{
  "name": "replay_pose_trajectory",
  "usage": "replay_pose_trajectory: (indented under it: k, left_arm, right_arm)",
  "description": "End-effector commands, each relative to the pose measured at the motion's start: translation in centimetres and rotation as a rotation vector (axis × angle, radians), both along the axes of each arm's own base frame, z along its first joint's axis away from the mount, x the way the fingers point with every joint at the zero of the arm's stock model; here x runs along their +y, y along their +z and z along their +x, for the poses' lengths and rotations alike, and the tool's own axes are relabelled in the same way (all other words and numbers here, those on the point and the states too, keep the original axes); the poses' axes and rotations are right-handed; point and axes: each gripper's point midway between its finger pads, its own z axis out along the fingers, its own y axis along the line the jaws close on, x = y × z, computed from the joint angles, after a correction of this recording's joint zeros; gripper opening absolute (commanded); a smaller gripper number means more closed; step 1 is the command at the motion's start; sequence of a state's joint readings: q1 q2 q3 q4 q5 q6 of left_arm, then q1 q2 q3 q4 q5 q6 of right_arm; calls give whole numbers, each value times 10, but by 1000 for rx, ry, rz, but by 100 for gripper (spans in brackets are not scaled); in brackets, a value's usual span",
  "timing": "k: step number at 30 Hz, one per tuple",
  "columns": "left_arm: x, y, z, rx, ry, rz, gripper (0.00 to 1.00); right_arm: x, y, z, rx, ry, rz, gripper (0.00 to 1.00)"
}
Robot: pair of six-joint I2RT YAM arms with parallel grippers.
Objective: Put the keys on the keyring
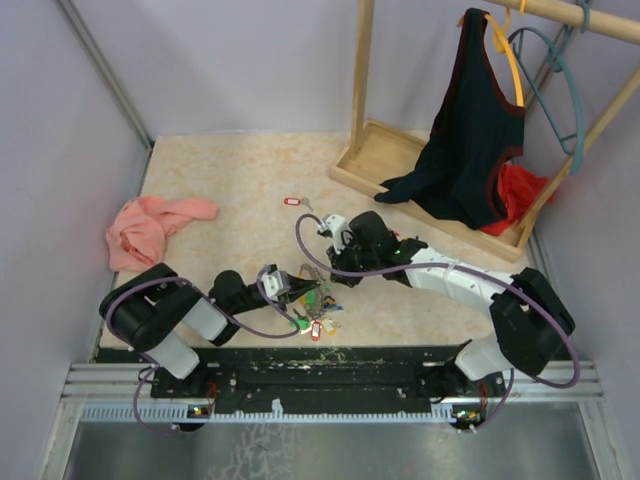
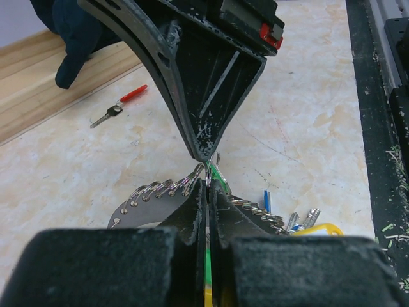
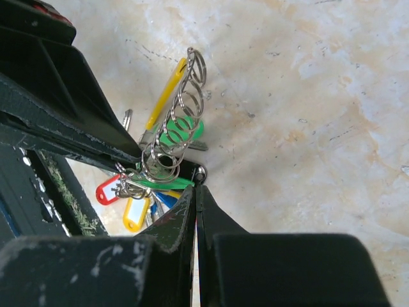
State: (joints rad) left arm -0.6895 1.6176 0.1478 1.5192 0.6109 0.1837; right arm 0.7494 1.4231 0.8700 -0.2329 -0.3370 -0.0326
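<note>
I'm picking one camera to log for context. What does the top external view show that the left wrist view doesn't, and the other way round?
Only the top external view: the pink cloth and the red cloth by the rack. Only the left wrist view: the left tool shut on the metal coil keyring, almost tip to tip with the right tool, and a row of small rings. Both: the lone red-tagged key and the bunch of keys.
</note>
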Motion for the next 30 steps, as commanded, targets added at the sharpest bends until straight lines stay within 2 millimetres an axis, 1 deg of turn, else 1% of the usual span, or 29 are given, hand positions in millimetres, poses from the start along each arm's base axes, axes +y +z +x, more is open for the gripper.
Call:
replay_pose_trajectory:
  k: [1,4,6,9,14,16,26,30]
  left_arm:
    - [1,64,-4,-234,-8,-174,0]
    - [1,62,-4,-225,-7,-171,0]
    - [1,61,-4,-223,-8,-168,0]
    - [1,61,-4,-222,-12,-167,0]
    - [-1,62,-7,-217,-32,-171,0]
    - [-1,62,-8,-217,-36,-172,0]
    - [-3,63,-8,-212,-42,-177,0]
    - [-3,64,-8,-213,-47,-179,0]
  right_arm:
    - [9,22,-1,-48,29,98,1]
    - [4,38,-5,-99,43,142,14]
    - [6,48,-12,-119,87,181,22]
    - [14,59,-24,-134,170,245,27]
    - [21,67,-22,-173,216,278,29]
    - [26,66,-21,-167,229,281,29]
    - [29,49,-17,-135,231,247,24]
    - [31,45,-15,-127,233,246,20]
